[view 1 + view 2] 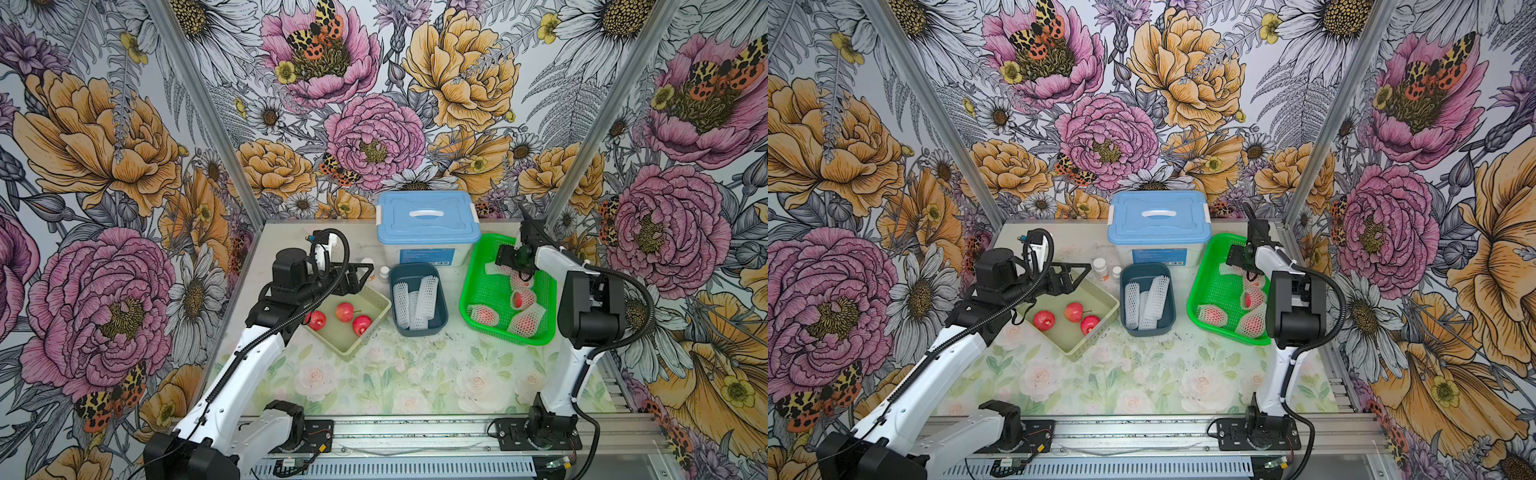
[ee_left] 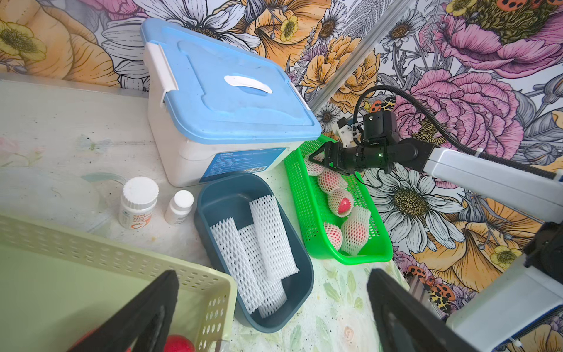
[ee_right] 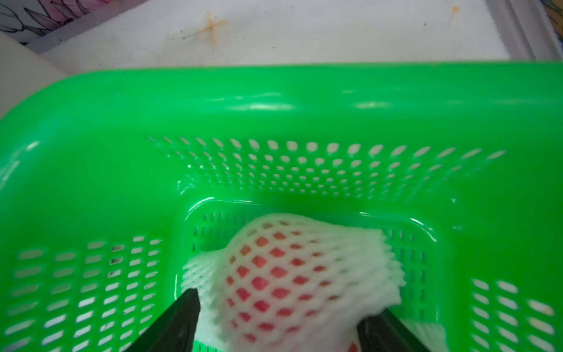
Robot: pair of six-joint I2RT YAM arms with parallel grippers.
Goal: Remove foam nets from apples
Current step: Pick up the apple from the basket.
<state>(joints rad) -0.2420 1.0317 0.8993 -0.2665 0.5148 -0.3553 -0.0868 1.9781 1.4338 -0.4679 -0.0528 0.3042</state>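
Step in hand: pick-up of one netted apple [image 3: 289, 268] from green basket [image 3: 274, 100]; no stripping begun on this piece.
Right gripper [image 3: 280, 307]: lowered into far end of green basket; fingers [image 3: 179, 323] part-open, one each side of the netted apple, at or against the foam; firm clamp or mere contact not tellable.
Left gripper [image 1: 362, 276]: spread to full width, nothing between the fingers; poised over far edge of pale basket [image 1: 338, 338], well apart from the right fingers.
Task item, location: between the right fingers, low in the green basket, sleeve whole around it, red skin visible through the mesh.
Next move, judged: gentle squeeze on the fruit through the foam, no crushing; lift clear of basket wall; carry toward the left fingers for a pinch on a frilly net end, then a pull apart.
Netted apples [image 1: 482, 314]: five counted in green basket, including the one between the right fingers; one with red skin bared at a net end.
Bare apples [image 1: 345, 311]: three, in pale basket, below the left fingers.
Empty foam nets [image 1: 428, 299]: three, in blue-grey bin [image 1: 444, 318], between the two sets of fingers.
Sundries: one blue-lidded box [image 1: 428, 216]; two white bottles [image 2: 138, 202], just beyond the left fingers.
Progress, judged: three of eight done.
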